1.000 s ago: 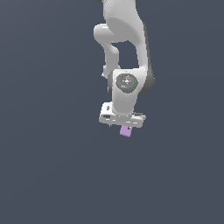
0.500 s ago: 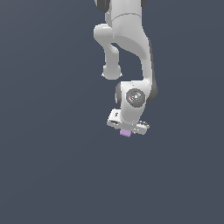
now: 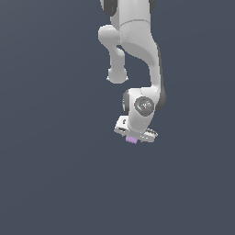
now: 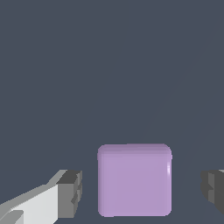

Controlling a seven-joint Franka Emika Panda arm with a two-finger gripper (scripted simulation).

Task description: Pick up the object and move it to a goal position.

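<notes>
The lilac cube (image 4: pixel 134 180) rests on the dark grey floor between my two fingers. In the wrist view a gap shows on each side of it, to one dark pad (image 4: pixel 71 192) and to the other pad (image 4: pixel 213 190). My gripper (image 4: pixel 142 194) is open and straddles the cube without touching it. In the exterior view the white hand (image 3: pixel 136 129) sits low over the cube (image 3: pixel 131 139), and only the cube's lower edge peeks out beneath it. The fingertips are hidden in that view.
The floor (image 3: pixel 55 174) is plain dark grey all round. The white arm (image 3: pixel 133 41) comes down from the top of the exterior view. No goal marker shows.
The hand has come down over the cube, which has stayed where it was. Less of the cube shows under the hand in the exterior view now.
</notes>
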